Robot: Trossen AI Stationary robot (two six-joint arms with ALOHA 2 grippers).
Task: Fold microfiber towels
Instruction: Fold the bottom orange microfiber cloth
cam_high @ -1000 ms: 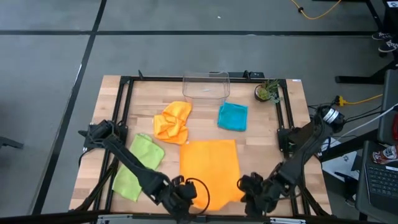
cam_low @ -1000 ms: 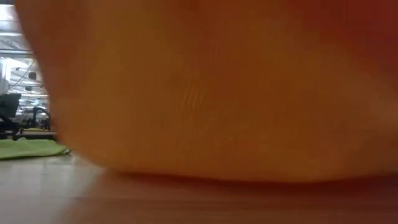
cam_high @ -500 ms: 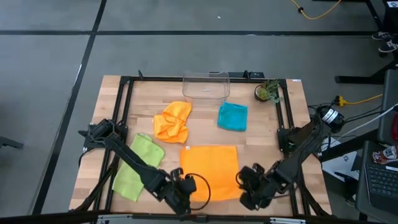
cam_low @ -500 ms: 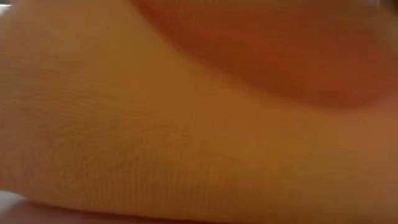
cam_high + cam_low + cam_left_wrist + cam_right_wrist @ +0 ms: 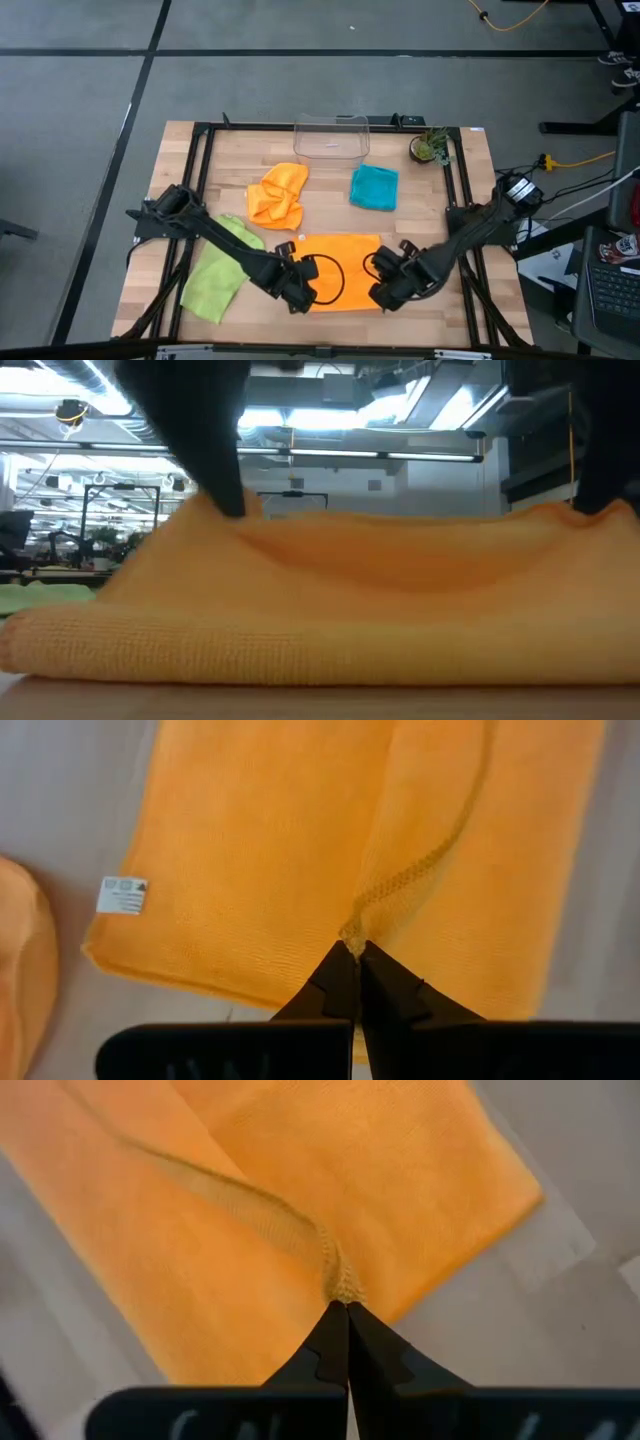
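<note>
While the orange towel (image 5: 335, 262) lies doubled over at the tabletop's (image 5: 420, 200) near middle, the left tool (image 5: 300, 296) and right tool (image 5: 383, 293) (both closed tight) each pinch its lifted edge.

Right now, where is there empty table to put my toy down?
Bare wood shows between the lime green towel and the crumpled orange towel, and beside the teal towel toward the plant. The near middle is crowded: both grippers, left and right, pinch the flat orange towel.
</note>
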